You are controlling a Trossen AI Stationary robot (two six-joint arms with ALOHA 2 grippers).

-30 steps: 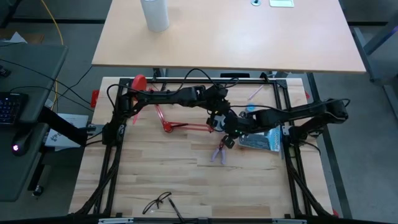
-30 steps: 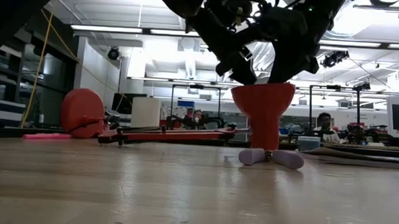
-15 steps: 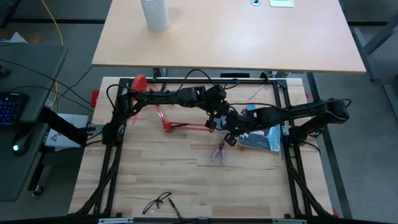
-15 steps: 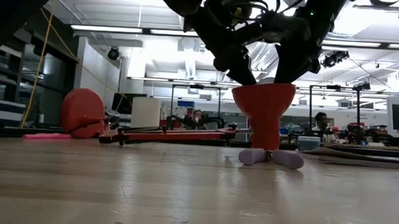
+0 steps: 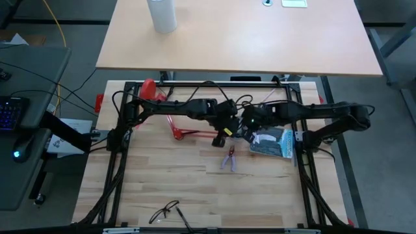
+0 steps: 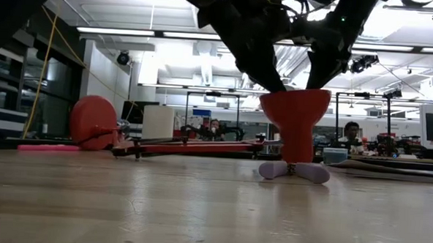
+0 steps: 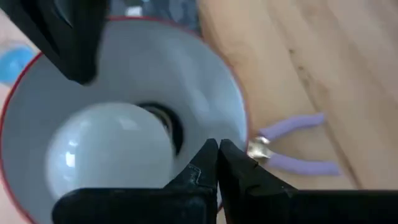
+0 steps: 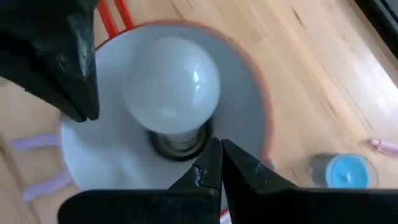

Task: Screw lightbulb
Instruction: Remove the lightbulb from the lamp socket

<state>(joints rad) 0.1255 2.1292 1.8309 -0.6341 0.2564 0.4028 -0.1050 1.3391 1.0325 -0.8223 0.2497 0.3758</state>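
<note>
Seen from above, two dark robot arms meet at the centre of the pale wooden tabletop (image 5: pixel 169 182). The left tool (image 7: pixel 217 163) and the right tool (image 8: pixel 221 163) are both closed and hold nothing; each hangs just over the rim of the red lamp's cone-shaped shade with a white lining (image 8: pixel 249 112). The small white frosted lightbulb (image 8: pixel 172 84) sits inside that shade, its narrow base in the dark socket (image 8: pixel 177 143). In the level view the shade stands mouth-up at right of centre. Lilac-handled pliers (image 5: pixel 229 158) lie on the tabletop just below the arms in the overhead picture.
</note>
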